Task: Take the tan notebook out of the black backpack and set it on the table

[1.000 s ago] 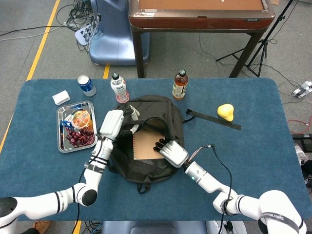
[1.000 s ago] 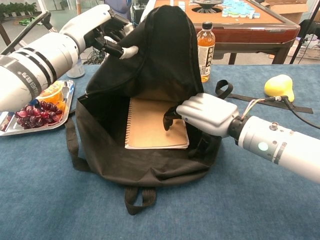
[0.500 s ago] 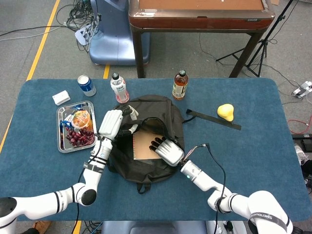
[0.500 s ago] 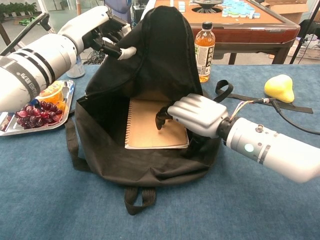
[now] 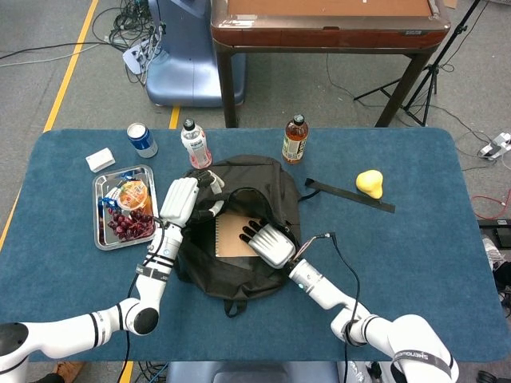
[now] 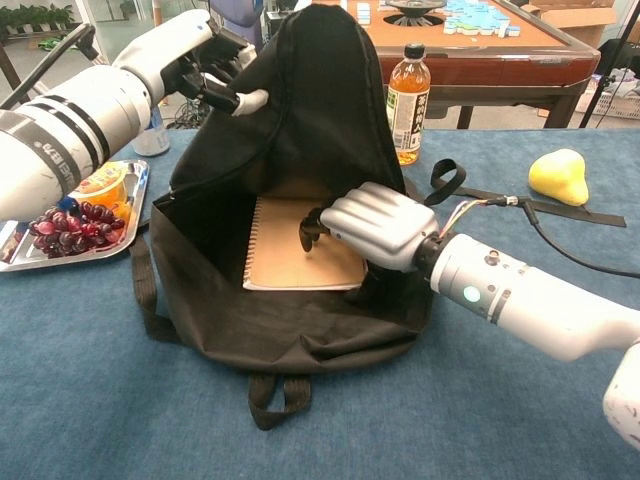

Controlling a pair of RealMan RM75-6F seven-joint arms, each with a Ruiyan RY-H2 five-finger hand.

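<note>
The black backpack [image 6: 300,330] lies on the table with its mouth toward me. My left hand [image 6: 200,65] grips the top flap and holds it raised; the same left hand [image 5: 182,201] shows at the bag's left side in the head view. The tan spiral notebook [image 6: 285,262] lies flat inside the opening, also visible as the notebook [image 5: 230,238] from above. My right hand [image 6: 372,225] reaches in from the right, its dark fingertips [image 6: 310,228] bent down onto the cover. The thumb is hidden, so a grip is not visible. The right hand [image 5: 267,239] covers the notebook's right part.
A metal tray [image 5: 101,227] of grapes and snacks sits left of the bag. A can [image 5: 142,139], a pink-label bottle [image 5: 195,144] and a tea bottle [image 5: 295,139] stand behind it. A yellow pear-shaped object [image 5: 370,183] and a black strap [image 5: 351,195] lie to the right.
My right hand has slid leftward, further into the bag and across the notebook's cover. The notebook shifted slightly left. The left hand keeps the flap up.
</note>
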